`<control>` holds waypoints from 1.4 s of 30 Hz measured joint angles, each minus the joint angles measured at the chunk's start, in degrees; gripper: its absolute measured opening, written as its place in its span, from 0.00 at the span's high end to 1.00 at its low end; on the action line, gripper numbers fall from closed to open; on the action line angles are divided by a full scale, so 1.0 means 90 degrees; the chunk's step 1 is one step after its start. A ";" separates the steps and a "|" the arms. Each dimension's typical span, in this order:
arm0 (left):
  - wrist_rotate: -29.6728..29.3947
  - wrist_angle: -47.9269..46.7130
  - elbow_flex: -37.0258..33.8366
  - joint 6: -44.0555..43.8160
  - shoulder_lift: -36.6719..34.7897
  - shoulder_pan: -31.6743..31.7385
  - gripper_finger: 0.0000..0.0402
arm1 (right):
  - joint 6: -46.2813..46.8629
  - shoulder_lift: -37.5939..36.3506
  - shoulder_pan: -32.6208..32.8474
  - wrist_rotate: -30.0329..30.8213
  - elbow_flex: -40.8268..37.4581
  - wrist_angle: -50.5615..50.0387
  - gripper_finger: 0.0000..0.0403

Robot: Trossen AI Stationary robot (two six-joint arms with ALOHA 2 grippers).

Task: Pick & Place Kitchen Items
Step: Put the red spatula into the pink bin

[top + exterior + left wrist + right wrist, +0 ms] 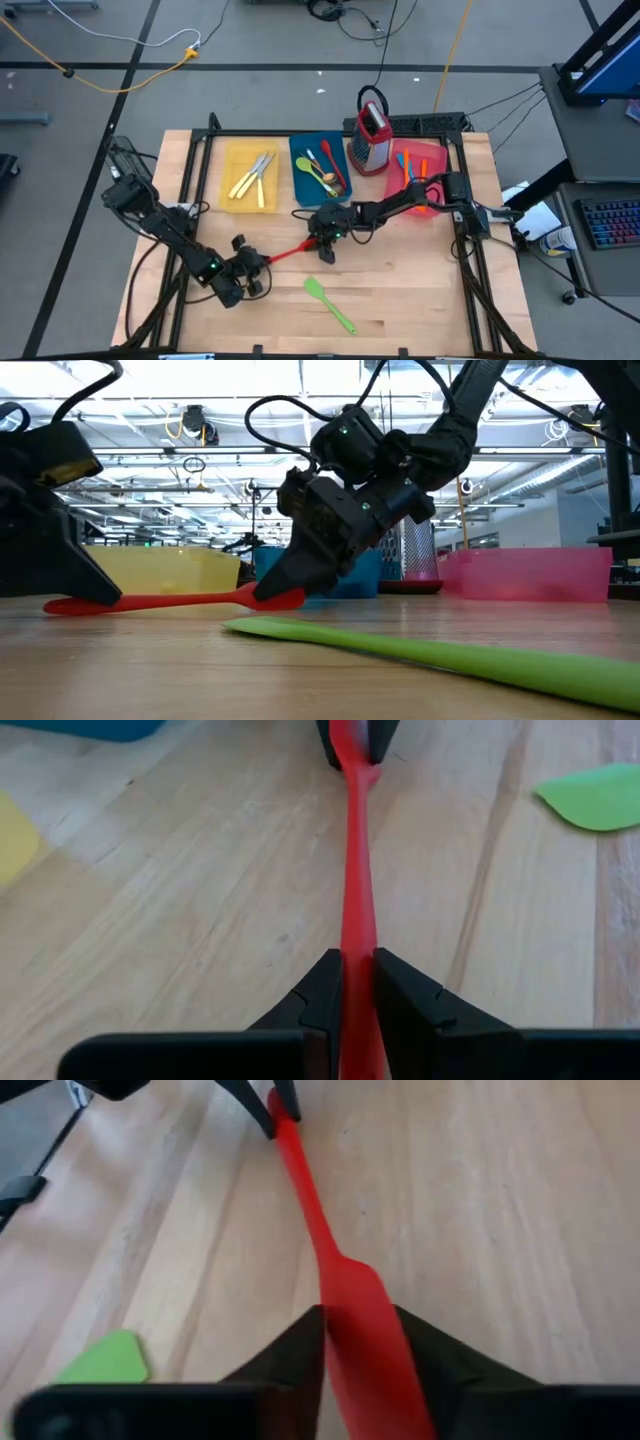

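Observation:
A red silicone spatula [290,250] stretches level between my two grippers, low over the wooden table. My left gripper [254,262] is shut on its handle end and my right gripper [322,240] is shut on its blade end. In the low view the spatula [170,600] runs along the table top; whether it rests on the wood cannot be told. A green spatula [330,303] lies flat on the table nearer the near edge, touched by neither gripper. My left gripper [358,970] pinches the red spatula's slim handle [357,935] between its two fingers, near the free end. The fingers point along the handle, slanting down from the table's left. My right gripper [360,1325] has the spatula's wide blade [352,1285] between its two fingers. It comes slanting down from the table's right, fingers along the spatula [285,598].
Along the far side stand a yellow tray [232,160] with cream-handled cutlery, a blue tray [300,150] with several utensils and a pink tray [432,155] with orange ones. A red-handled box grater [372,140] stands between the blue and pink trays. Bare wood lies near the green spatula.

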 joint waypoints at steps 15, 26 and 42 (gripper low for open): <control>-0.0007 -0.0061 -0.0010 -0.0063 0.0010 0.0022 0.65 | -0.0374 -0.0001 0.0014 -0.0170 0.0000 -0.0044 0.93; -0.0056 -0.0244 -0.0007 -0.0154 0.0002 0.0097 0.58 | -0.0480 -0.1211 -0.0006 0.0588 0.0007 -0.2844 0.96; -0.0010 -0.0253 -0.0007 -0.0283 -0.0002 0.0221 0.58 | 0.0998 -0.4652 0.1286 0.5420 -0.0007 -0.7177 0.96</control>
